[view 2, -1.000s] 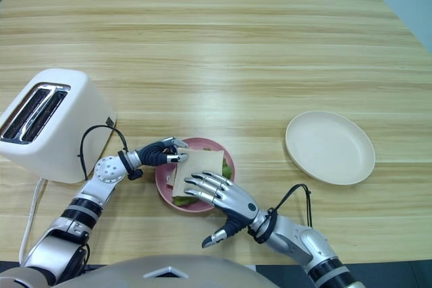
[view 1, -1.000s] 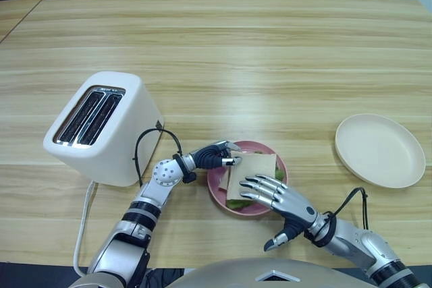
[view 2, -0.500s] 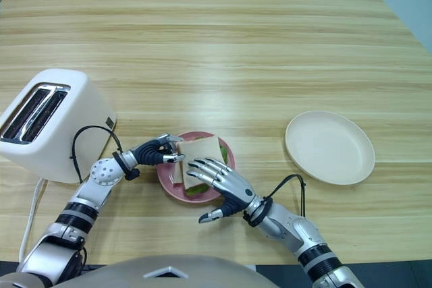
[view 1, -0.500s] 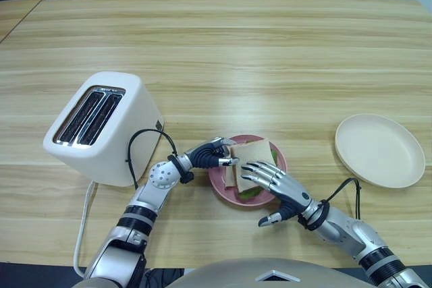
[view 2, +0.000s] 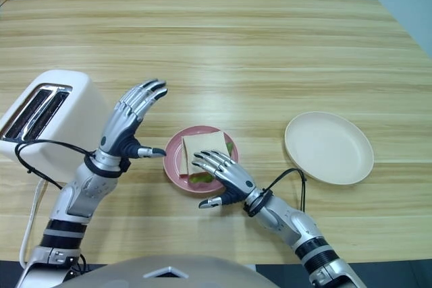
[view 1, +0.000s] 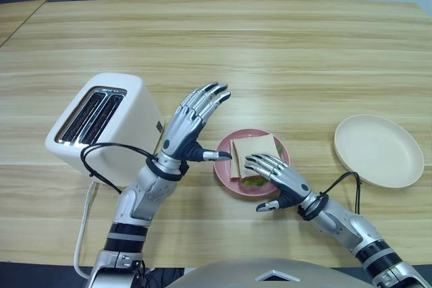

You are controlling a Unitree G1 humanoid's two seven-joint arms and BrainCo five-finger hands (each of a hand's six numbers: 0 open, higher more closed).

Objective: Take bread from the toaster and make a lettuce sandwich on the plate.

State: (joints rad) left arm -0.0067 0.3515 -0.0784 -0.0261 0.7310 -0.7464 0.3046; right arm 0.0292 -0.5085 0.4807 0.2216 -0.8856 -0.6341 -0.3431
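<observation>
1. The sandwich (view 1: 252, 150) sits on the pink plate (view 1: 223, 170), near the middle of the worktop (view 1: 270, 65). The toaster (view 1: 128, 139) is at the plate's 9 o'clock and an empty cream plate (view 1: 378, 150) at its 3 o'clock.
2. The top slice is close to square, so there is no strong long axis. Its edges run roughly 12 to 6 o'clock with a slight tilt. A little lettuce (view 1: 251, 182) peeks out at the 6 o'clock edge.
3. The right hand (view 1: 278, 175) is the nearer one, and from it the sandwich lies at about 11 o'clock. Its fingers (view 1: 260, 161) are spread and gently arched over the plate's 5 o'clock rim. The tips are over the slice's near half, left of its centre. Whether they rest on the bread cannot be told, but they clamp nothing.
4. The left hand (view 1: 192, 123) is raised between the toaster and the plate, with the sandwich at about its 4 o'clock. Its fingers (view 1: 209, 96) are straight and fanned apart, pointing toward 1 o'clock and holding nothing. Only the thumb reaches toward the plate's 9 o'clock rim, and its tip is just over it.
5. The sandwich looks assembled. Any last squaring or pressing of the top slice would fall most easily to the right hand, with a short move toward 11 o'clock.
</observation>
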